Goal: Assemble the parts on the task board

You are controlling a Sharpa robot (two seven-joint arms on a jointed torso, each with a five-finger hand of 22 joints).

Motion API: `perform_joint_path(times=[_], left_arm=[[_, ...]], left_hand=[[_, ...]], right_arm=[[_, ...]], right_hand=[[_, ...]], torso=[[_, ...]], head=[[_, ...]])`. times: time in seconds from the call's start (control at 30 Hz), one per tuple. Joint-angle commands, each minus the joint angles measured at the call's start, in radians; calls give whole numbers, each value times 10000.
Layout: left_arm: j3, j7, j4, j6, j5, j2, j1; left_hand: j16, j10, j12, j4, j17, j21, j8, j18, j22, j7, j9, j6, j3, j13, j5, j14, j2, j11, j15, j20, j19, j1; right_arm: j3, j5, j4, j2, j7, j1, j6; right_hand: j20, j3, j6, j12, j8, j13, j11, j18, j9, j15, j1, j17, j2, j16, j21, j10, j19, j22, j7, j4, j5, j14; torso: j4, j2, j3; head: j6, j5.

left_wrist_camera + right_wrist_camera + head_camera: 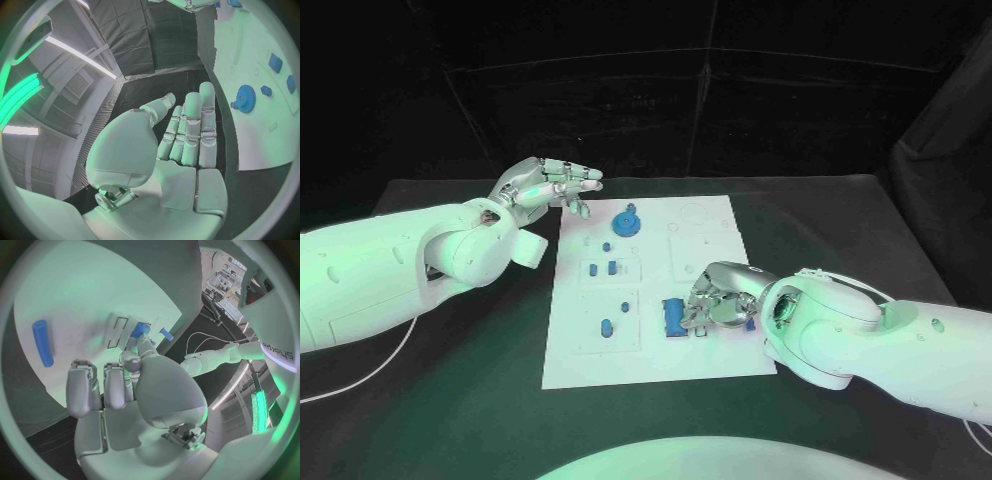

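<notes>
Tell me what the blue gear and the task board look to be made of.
Blue gear: probably moulded or printed plastic, going by its even, matte blue with no metallic glint. Task board: a flat white plate with shallow cut recesses, smooth and low in sheen; likely plastic or painted sheet, though the look cannot settle which.

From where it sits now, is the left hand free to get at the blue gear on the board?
Probably yes. The left hand hovers with its fingers apart and nothing in it, beside the far left edge of the task board. The blue gear lies close by, with nothing between them. The right hand is busy at the near end.
</notes>
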State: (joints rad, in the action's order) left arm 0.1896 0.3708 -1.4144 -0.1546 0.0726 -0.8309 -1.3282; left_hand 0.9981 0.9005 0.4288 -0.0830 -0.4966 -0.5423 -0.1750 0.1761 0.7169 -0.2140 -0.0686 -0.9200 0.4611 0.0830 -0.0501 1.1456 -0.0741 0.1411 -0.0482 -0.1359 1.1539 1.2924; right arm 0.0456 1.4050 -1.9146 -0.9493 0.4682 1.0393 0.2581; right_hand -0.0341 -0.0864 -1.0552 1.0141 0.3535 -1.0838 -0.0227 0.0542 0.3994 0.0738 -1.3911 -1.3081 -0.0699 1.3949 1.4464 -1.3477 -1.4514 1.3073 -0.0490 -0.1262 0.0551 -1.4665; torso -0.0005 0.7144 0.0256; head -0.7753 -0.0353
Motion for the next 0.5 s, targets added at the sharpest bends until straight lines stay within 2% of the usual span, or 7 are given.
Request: perform_joint_path(times=[0.03, 0.23, 0.33, 0.37, 0.5], left_arm=[[-8, 3, -22, 116, -25, -11, -17], [-8, -4, -24, 123, -25, -20, -18], [-8, -4, -25, 122, -25, -23, -18], [-8, -4, -24, 122, -25, -26, -18], [-8, -3, -15, 122, -25, -26, -17]], left_hand=[[-45, -94, 21, -7, 11, 61, -34, 63, -13, -19, 1, 75, -61, -15, -32, -76, 69, 1, 7, -63, 21, 2], [-45, -94, 21, -7, 11, 61, -34, 63, -13, -19, 1, 75, -61, -15, -32, -76, 69, 1, 7, -63, 21, 2], [-45, -94, 21, -7, 11, 61, -34, 63, -13, -19, 1, 75, -61, -15, -32, -76, 69, 1, 7, -63, 21, 2], [-45, -94, 21, -7, 11, 61, -34, 63, -13, -19, 1, 75, -61, -15, -32, -76, 69, 1, 7, -63, 21, 2], [-45, -94, 21, -7, 11, 61, -34, 63, -13, -19, 1, 75, -61, -15, -32, -76, 69, 1, 7, -63, 21, 2]], right_arm=[[-3, 69, -16, -21, 36, 14, -544], [-3, 69, -24, -20, -13, 14, -632], [-3, 110, -24, -32, -40, 14, -368], [-3, 132, -43, -61, -140, 14, -117], [-4, -4, -121, -144, -432, 13, 120]], right_hand=[[12, -34, -68, -27, -65, 17, 6, -124, -9, 89, -55, -97, 85, 47, 50, -55, -46, 1156, -27, 84, -41, -557], [4, -172, -93, -99, -119, 41, 36, -117, -20, 67, 112, -72, 286, 22, 23, -47, -19, 1128, -64, 122, -37, -547], [-3, -219, -101, -146, -140, 67, 49, -112, -24, 58, 201, -59, 329, 10, 7, -36, -4, 1111, -78, 114, -35, -542], [-8, -240, -103, -152, -153, 63, 55, -112, -26, 52, 254, -51, 338, 3, 5, -40, -2, 1110, -84, 103, -20, -540], [-26, -361, -115, -156, -188, 42, 77, -113, -27, 31, 491, -62, 422, 5, 8, -59, -5, 1117, -107, 35, 31, -542]], torso=[[-8, -9, 2], [-1, -6, 1], [-1, -6, 7], [-9, -17, 9], [-11, -10, -10]], head=[[-11, -9], [-23, -21], [-12, -36], [-13, -41], [-1, -12]])
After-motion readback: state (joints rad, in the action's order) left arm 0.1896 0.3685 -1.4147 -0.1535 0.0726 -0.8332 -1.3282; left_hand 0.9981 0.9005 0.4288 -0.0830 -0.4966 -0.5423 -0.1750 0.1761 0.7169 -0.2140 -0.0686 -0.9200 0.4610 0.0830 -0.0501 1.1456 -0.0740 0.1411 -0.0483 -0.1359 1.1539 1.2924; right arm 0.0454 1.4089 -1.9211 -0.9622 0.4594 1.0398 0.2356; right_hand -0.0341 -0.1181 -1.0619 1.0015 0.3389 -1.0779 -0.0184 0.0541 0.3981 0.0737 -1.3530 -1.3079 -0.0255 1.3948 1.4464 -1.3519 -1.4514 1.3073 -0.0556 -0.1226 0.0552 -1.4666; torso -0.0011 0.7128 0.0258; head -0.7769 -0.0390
